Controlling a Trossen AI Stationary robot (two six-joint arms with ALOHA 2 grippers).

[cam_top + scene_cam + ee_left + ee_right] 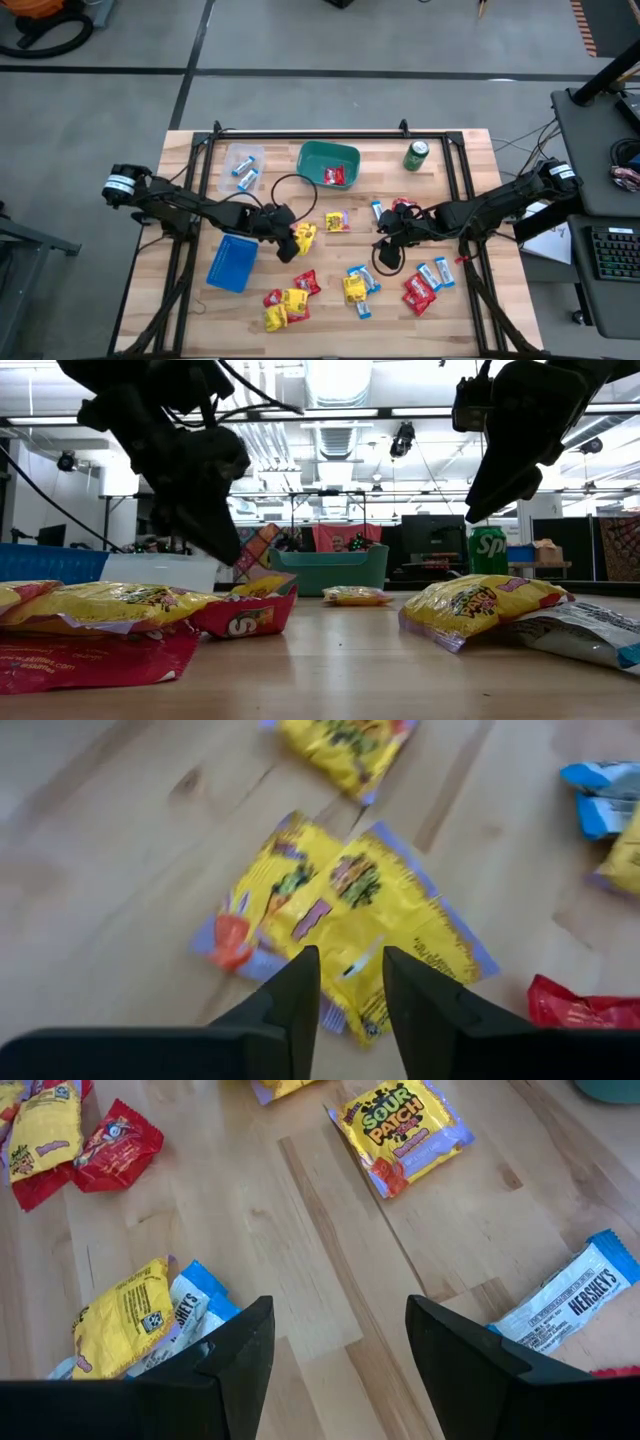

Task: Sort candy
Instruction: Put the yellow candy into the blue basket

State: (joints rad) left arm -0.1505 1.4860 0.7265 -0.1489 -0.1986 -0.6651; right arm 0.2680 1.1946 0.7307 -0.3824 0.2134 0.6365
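Left hand (350,985) fingers slightly parted over two crinkly yellow packets (350,910), right hand (340,1350) open above bare wood table (330,1230)

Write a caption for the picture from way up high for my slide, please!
Two robot arms reach over a wooden table scattered with candy, the left hand beside yellow packets.

Wooden counter (330,300) carries a green bin (322,160), a clear tray (232,158) at the back left, a blue tray (232,263) front left, and a green can (416,156) back right.
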